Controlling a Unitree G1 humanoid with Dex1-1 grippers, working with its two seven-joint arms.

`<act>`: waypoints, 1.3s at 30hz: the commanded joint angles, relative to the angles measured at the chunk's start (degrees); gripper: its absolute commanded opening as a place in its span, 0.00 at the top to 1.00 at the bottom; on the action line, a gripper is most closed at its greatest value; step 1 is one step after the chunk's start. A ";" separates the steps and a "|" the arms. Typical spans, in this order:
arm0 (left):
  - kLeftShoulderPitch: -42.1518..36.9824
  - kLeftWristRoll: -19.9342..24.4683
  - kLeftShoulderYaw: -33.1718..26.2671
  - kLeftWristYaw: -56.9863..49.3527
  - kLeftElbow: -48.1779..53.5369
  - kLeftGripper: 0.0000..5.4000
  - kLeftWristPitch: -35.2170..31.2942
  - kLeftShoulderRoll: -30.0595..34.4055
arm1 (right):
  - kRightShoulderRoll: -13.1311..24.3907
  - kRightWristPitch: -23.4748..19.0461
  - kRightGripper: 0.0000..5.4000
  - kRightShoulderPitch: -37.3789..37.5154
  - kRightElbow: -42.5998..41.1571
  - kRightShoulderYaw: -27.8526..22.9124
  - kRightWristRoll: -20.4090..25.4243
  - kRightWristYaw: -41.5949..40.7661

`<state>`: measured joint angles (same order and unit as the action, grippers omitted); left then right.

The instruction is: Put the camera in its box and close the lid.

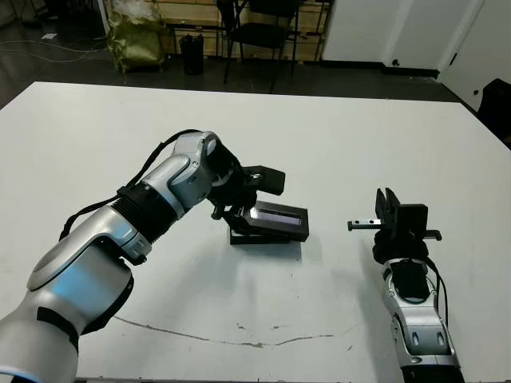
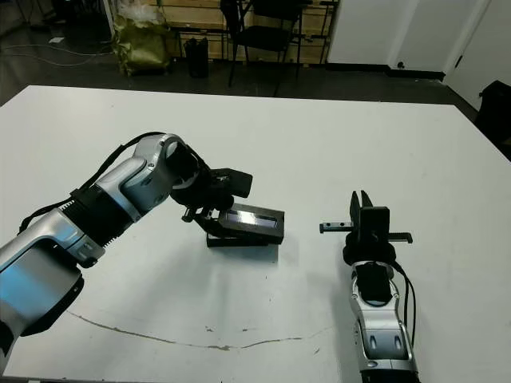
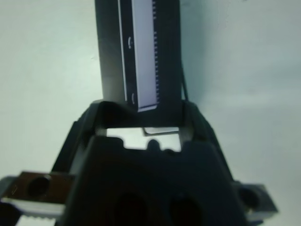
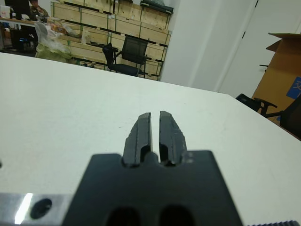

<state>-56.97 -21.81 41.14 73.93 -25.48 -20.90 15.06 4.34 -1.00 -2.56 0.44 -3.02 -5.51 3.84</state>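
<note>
The lid [image 1: 275, 215], black with a pale glossy stripe, lies over the box [image 1: 267, 236] at the table's middle; only the box's dark side wall shows beneath it. My left gripper [image 1: 239, 211] is at the lid's left end. In the left wrist view its fingers [image 3: 192, 120] sit against both sides of that end of the lid [image 3: 141, 52], shut on it. The camera is hidden. Off to the right my right gripper [image 1: 386, 199] points forward across the table, its fingers [image 4: 142, 132] shut with nothing between them, well apart from the box.
A thin crack line [image 1: 239, 340] runs across the white table near its front edge. Beyond the far edge stand a black chair [image 1: 263, 32], a yellow-green bag [image 1: 136, 36] and wooden crates [image 4: 94, 33]. A person [image 4: 34, 4] sits far off.
</note>
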 commanded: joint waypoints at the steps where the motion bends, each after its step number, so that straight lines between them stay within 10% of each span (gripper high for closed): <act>1: 1.21 -1.66 0.22 -1.71 1.70 0.55 -4.69 -0.68 | -0.10 -0.59 1.00 0.56 0.41 -0.16 -0.33 0.63; 7: 1.50 -3.47 1.78 -1.63 3.70 0.55 -12.09 -1.09 | -0.05 -1.06 1.00 1.03 -0.52 0.19 -0.72 0.88; 39: 1.20 -1.21 2.40 3.24 4.22 0.55 -4.25 1.45 | 0.12 1.28 1.00 0.79 1.62 -0.17 0.63 0.45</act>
<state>-56.32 -22.35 42.96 77.70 -20.81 -26.59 15.76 4.20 -0.73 -1.97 0.26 -2.77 -5.21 4.52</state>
